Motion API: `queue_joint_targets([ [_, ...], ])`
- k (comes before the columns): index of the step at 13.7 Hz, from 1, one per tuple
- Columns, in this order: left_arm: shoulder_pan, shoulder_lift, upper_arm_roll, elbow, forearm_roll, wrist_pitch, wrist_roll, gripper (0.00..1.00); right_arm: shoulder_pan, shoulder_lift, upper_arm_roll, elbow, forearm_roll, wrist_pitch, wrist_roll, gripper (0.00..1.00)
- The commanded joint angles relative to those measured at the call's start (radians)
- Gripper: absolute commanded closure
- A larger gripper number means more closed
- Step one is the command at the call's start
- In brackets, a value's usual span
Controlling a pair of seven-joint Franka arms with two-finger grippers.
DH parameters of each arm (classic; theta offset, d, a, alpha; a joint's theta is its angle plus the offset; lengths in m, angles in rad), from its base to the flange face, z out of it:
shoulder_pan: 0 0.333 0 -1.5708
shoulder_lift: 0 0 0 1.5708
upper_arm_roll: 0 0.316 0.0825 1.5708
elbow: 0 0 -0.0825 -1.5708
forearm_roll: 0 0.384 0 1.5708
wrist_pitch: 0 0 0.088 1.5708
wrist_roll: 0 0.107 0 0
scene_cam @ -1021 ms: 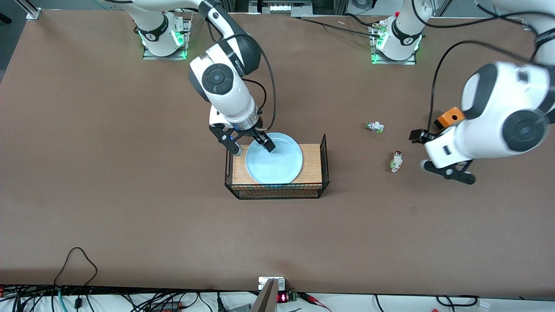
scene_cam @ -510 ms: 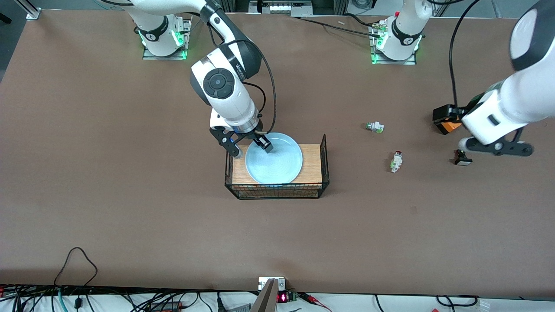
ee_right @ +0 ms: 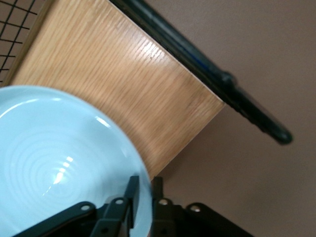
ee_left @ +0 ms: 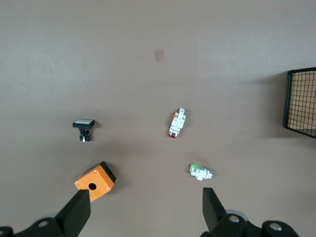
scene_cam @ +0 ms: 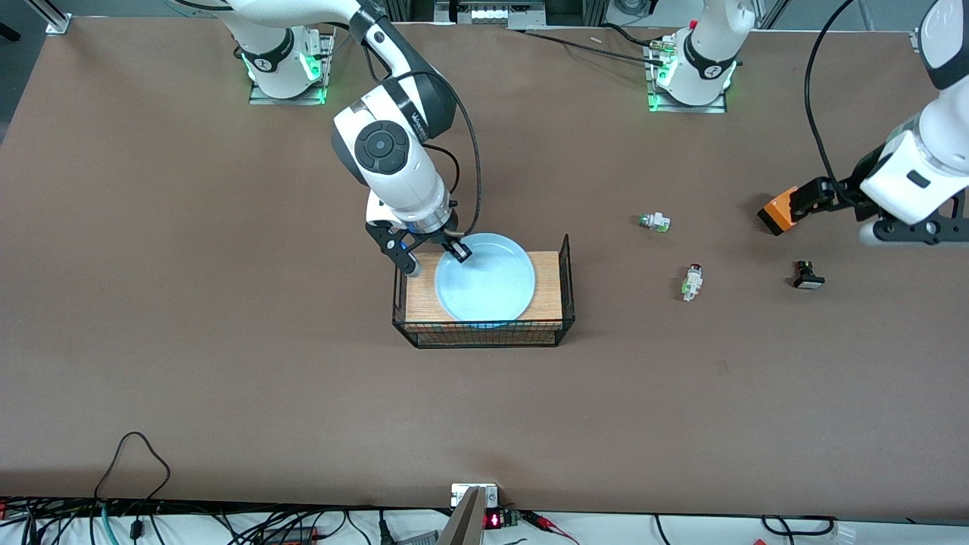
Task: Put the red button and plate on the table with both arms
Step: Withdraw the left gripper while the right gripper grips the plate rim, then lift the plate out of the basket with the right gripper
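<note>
- Two placements wanted; one looks done, one pending.
- Red button (scene_cam: 691, 281) lying free on the table (scene_cam: 227, 341), between the green-capped switch (scene_cam: 654, 222) and the black switch (scene_cam: 807, 275), well apart from the wire basket (scene_cam: 565, 265).
- Left gripper (scene_cam: 916, 231) spread wide and holding nothing, over the table's left-arm end near the orange box (scene_cam: 780, 212).
- Plate (scene_cam: 488, 278) not yet on the table: on the basket's wooden board (ee_right: 123, 89).
- Right gripper (scene_cam: 431, 257) pinched on the plate's rim, one finger (ee_right: 131, 195) inside it.
- Left to do, by judgement: lifting out and setting down.
</note>
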Motion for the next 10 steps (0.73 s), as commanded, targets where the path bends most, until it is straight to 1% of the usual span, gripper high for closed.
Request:
queue_joint_targets([
  [1, 0.015, -0.039, -0.030, -0.046, 0.000, 0.025, -0.002, 0.00, 0.002, 0.011, -0.005, 0.007, 0.001, -0.002, 0.002, 1.00],
  [4, 0.012, -0.038, -0.032, -0.036, 0.002, 0.024, 0.004, 0.00, -0.004, 0.011, -0.005, 0.007, 0.000, -0.003, -0.007, 1.00],
  [6, 0.015, -0.036, -0.030, -0.036, 0.000, 0.027, 0.055, 0.00, -0.012, -0.007, -0.010, 0.010, 0.001, -0.009, -0.028, 1.00],
  [8, 0.015, -0.036, -0.030, -0.034, 0.000, 0.030, 0.066, 0.00, -0.010, -0.042, -0.009, 0.015, 0.008, -0.038, -0.028, 1.00],
  [10, 0.015, -0.036, -0.030, -0.034, 0.000, 0.030, 0.066, 0.00, -0.013, -0.103, -0.012, 0.019, 0.012, -0.089, -0.033, 1.00],
])
